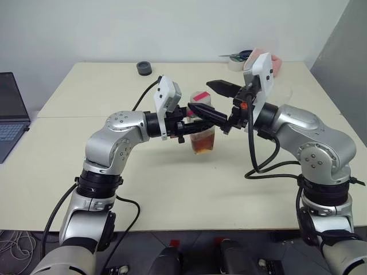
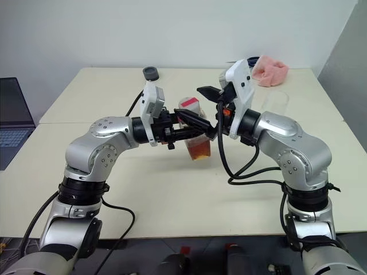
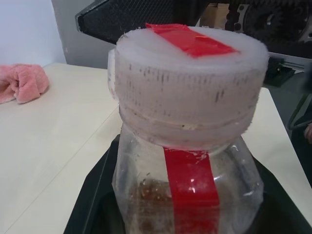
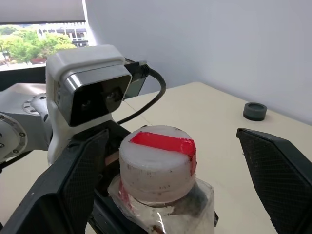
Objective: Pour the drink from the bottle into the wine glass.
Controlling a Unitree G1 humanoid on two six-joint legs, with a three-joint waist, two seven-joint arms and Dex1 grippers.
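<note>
My left gripper (image 1: pixel 215 118) is shut on the bottle (image 1: pixel 202 136) and holds it upright above the middle of the table. The bottle is clear plastic with a red label strip (image 3: pixel 191 190). Its white cap (image 4: pixel 158 163) with red tape is on. The amber drink (image 1: pixel 203 145) fills the bottle's lower part. My right gripper (image 4: pixel 170 168) is open, one black finger (image 4: pixel 73 180) on each side of the cap and not touching it. The wine glass (image 2: pixel 274 106) stands clear and upright on the table, behind my right arm.
A black round object (image 1: pixel 144 69) lies at the table's far edge. A pink cloth (image 2: pixel 269 70) and a tape roll (image 1: pixel 235 62) sit at the far right corner. A laptop (image 1: pixel 8 112) stands off to the left. The cream table (image 1: pixel 69 172) has open surface in front.
</note>
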